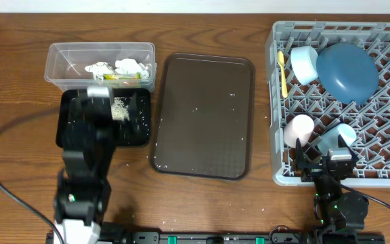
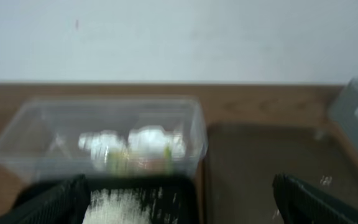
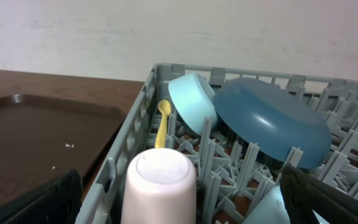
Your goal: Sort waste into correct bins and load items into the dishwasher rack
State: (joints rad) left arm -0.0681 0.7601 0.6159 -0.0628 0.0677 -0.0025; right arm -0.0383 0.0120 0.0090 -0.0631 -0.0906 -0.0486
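The clear bin point(image 1: 59, 57) holds white tissue point(image 1: 128, 66) and the printed wrapper point(image 1: 116, 77); I cannot make out the carrot stick. My left gripper point(image 1: 116, 108) is open and empty over the black bin point(image 1: 70, 129), which holds rice point(image 2: 120, 205). In the left wrist view the gripper point(image 2: 179, 208) is blurred. The grey rack point(image 1: 276, 102) holds the blue bowl point(image 1: 305, 63), yellow spoon point(image 1: 282, 71), upturned pink cup point(image 3: 160, 180) and light blue cup point(image 1: 337, 135). My right gripper point(image 3: 185, 205) is open, just to the right of the pink cup.
The dark-brown serving tray point(image 1: 205, 115) lies between the bins and the rack, with a few loose rice grains point(image 1: 196, 108) on it. A black cable point(image 1: 5, 183) loops over the table at the left. A wall stands behind the table.
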